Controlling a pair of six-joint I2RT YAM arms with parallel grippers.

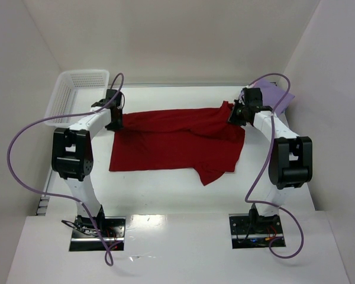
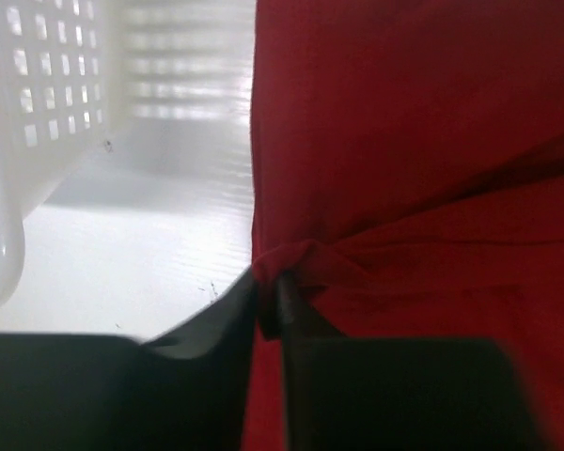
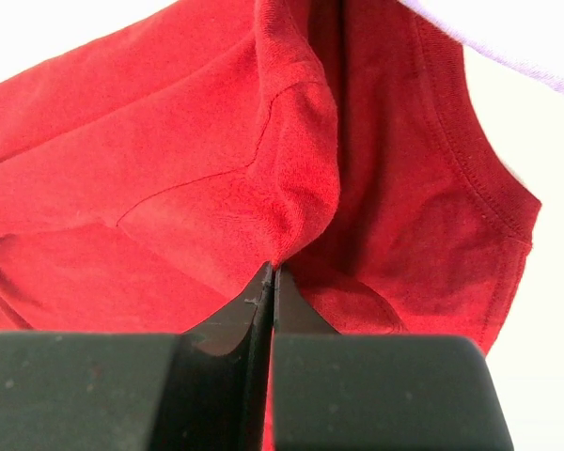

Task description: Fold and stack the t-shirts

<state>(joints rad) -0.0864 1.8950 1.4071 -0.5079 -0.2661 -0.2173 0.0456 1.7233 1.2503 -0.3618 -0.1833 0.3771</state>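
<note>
The red t-shirt (image 1: 177, 139) is lying spread out near the far edge of the table (image 1: 165, 192). It is soft and floppy, so edges are best to grab. The left gripper (image 2: 268, 287) is pinching its left edge. The right gripper (image 3: 271, 272) is squeezing shut on its right end.

left arm (image 1: 89, 125) forward | left tool (image 2: 268, 287) pinched | right arm (image 1: 271, 125) forward | right tool (image 3: 273, 274) pinched

From above, the lavender t-shirt (image 1: 283, 94) is partly hidden behind the right arm (image 1: 267, 125) — much of it shows. The left wrist view blurs the mesh basket (image 2: 38, 113) and cuts it off at the left edge — the dark red t-shirt (image 2: 404, 141) runs past the top and right edges.
</note>
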